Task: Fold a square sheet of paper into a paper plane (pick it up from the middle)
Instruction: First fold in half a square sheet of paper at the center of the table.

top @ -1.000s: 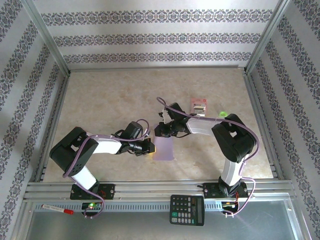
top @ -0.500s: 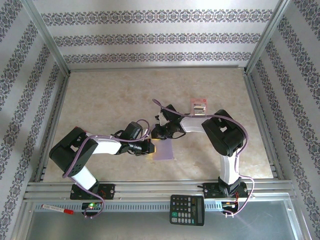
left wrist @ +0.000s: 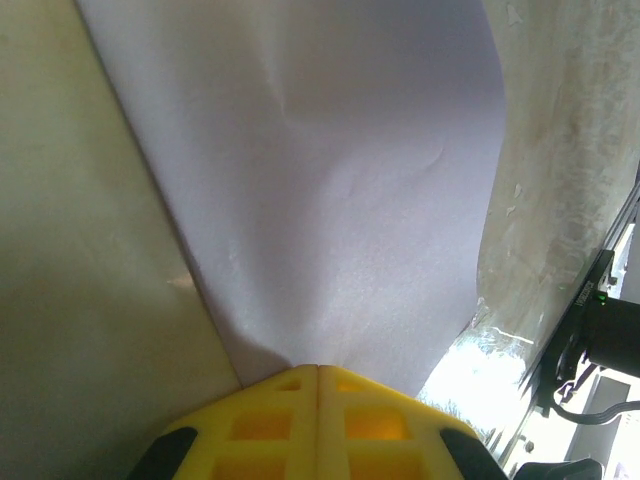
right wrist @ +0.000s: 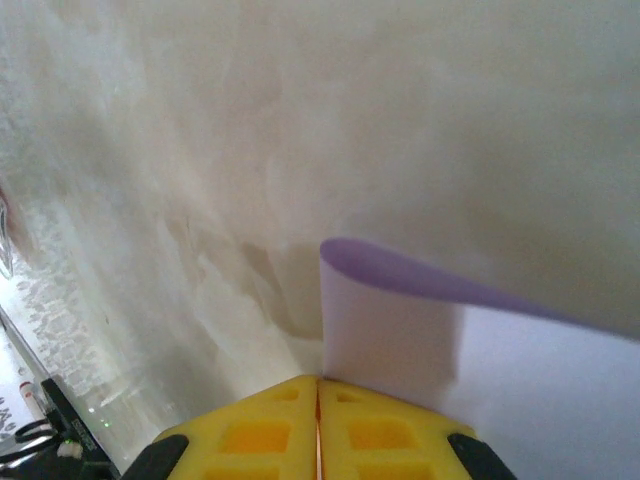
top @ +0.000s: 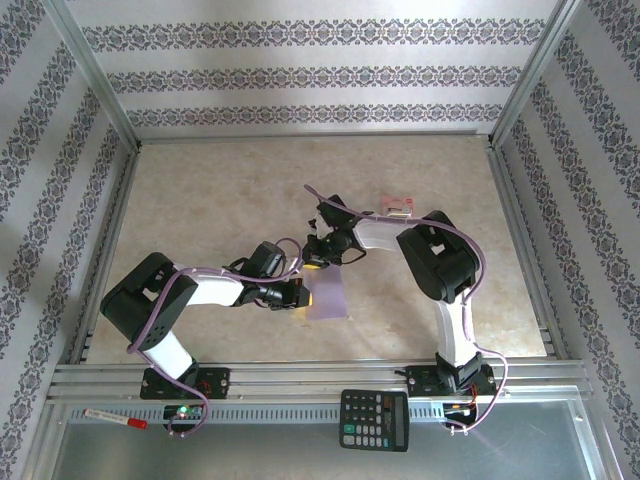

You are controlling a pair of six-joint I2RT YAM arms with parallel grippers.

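The thin, pale lavender square sheet of paper (top: 330,297) lay between the two pincers. The right gripper (top: 318,262), clenched on the sheet's far edge, had crept slightly leftward, and that edge stood curled upward. The left gripper (top: 298,296) stayed clamped on the sheet's left edge, so a fold was probably beginning.

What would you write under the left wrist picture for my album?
The left hand pinches the edge of the pale purple paper, with the beige table beside it.
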